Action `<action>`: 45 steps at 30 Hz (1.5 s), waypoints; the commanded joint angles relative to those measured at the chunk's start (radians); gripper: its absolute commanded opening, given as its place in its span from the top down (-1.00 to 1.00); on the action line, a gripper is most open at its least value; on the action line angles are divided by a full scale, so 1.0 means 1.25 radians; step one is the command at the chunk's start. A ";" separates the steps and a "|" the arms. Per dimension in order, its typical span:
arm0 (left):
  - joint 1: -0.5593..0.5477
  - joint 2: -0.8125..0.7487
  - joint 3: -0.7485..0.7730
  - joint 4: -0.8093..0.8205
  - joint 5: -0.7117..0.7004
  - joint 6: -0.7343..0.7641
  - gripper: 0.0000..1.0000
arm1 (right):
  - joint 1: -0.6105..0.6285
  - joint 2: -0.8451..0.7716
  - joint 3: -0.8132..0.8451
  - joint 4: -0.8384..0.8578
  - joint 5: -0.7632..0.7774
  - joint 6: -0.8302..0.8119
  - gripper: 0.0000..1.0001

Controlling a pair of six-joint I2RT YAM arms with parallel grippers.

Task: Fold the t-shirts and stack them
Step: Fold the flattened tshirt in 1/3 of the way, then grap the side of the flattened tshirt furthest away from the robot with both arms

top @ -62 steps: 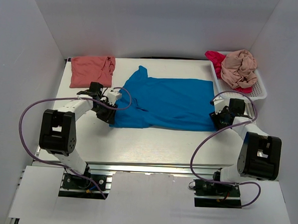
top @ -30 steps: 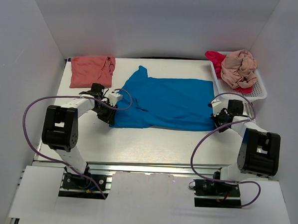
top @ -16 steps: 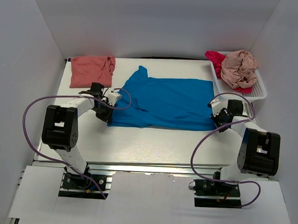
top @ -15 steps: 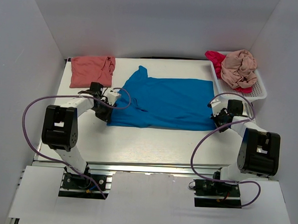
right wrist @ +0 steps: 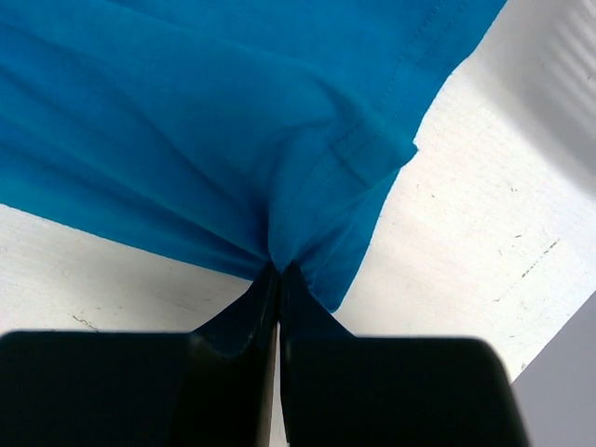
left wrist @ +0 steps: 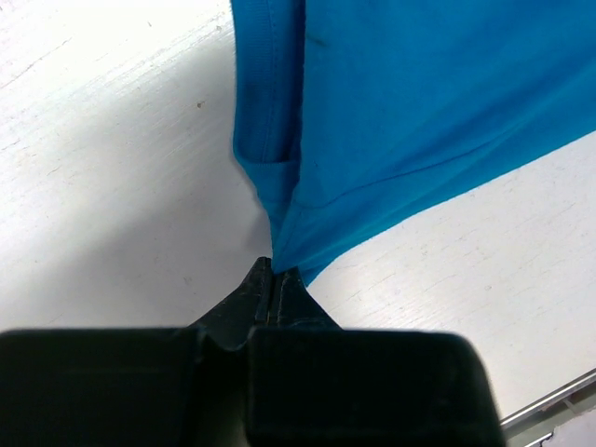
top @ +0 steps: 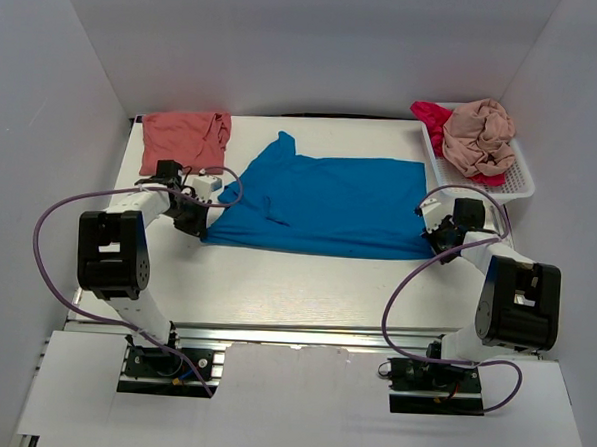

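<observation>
The bright blue t-shirt (top: 325,203) lies spread across the middle of the table. My left gripper (top: 202,227) is shut on its near left corner; the left wrist view shows that blue cloth (left wrist: 372,121) pinched between the tips of my left gripper (left wrist: 276,272). My right gripper (top: 430,241) is shut on the near right corner, where the cloth (right wrist: 223,121) bunches into my right gripper (right wrist: 278,268). A salmon-coral t-shirt (top: 183,140) lies folded at the back left. A beige-pink t-shirt (top: 478,136) sits crumpled on a magenta-red one (top: 429,118) in the basket.
The white slotted basket (top: 522,178) stands at the back right, close to my right arm. White walls close in the table on three sides. Purple cables loop from both arms over the table's near part.
Both grippers have shut on the blue t-shirt's near corners. My left gripper has pulled its corner to the left, stretching the near hem straighter. The right gripper has hardly moved.
</observation>
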 commanded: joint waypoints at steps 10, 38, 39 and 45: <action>0.020 -0.075 0.026 -0.054 -0.041 0.036 -0.21 | -0.017 -0.069 0.045 -0.030 0.015 0.007 -0.53; -0.102 0.360 0.787 0.046 -0.057 -0.163 -0.96 | 0.160 0.293 0.539 -0.039 -0.165 0.123 -0.79; -0.114 0.388 0.834 0.038 -0.066 -0.170 -0.96 | 0.171 0.309 0.556 -0.037 -0.154 0.123 -0.79; -0.161 0.487 0.902 0.128 -0.087 -0.217 -0.93 | 0.163 0.485 0.746 -0.043 -0.125 0.160 -0.78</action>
